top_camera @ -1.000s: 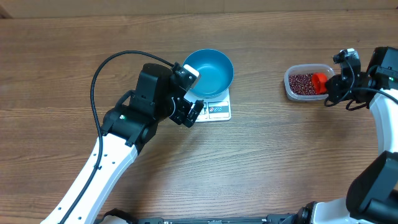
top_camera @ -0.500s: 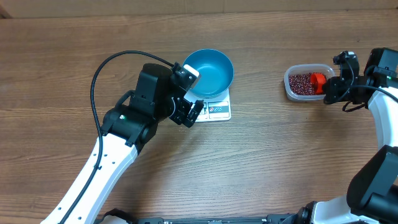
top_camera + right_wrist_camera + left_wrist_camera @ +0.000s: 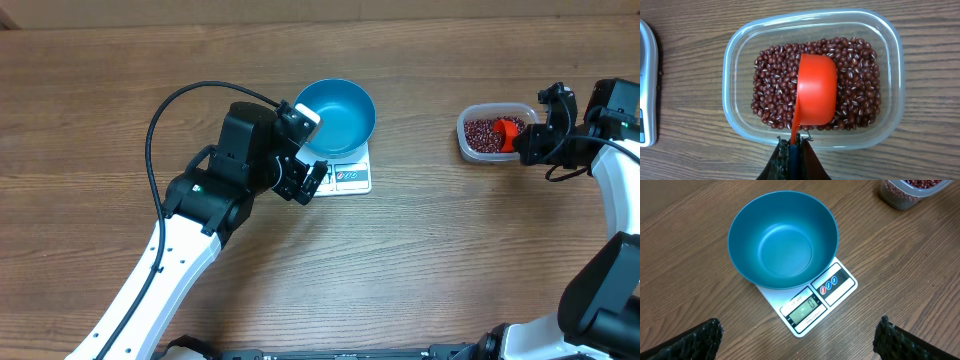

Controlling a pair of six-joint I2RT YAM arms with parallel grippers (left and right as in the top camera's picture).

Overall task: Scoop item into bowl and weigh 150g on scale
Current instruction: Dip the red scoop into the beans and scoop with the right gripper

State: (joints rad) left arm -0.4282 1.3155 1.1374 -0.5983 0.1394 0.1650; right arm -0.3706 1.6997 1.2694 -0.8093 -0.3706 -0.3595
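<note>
Counting, we find one clear tub (image 3: 480, 157), frame right, holding red beans (image 3: 772, 85) and one orange scoop (image 3: 817, 90) our right gripper (image 3: 795, 150) clenches; one empty blue bowl (image 3: 782, 245) tops one scale (image 3: 837, 282); our left gripper (image 3: 797, 342) gapes.

The bowl (image 3: 337, 115) sits on the scale (image 3: 352, 179). Well right, a tub (image 3: 730, 100) holds beans (image 3: 772, 90), the scoop (image 3: 816, 90) seemingly resting on them.

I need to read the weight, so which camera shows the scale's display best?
The left wrist view: the scale sits mid-frame, its display facing the camera, clear of the bowl. Overhead shows it small, partly under the bowl and left gripper. The right wrist view catches only an edge.
</note>
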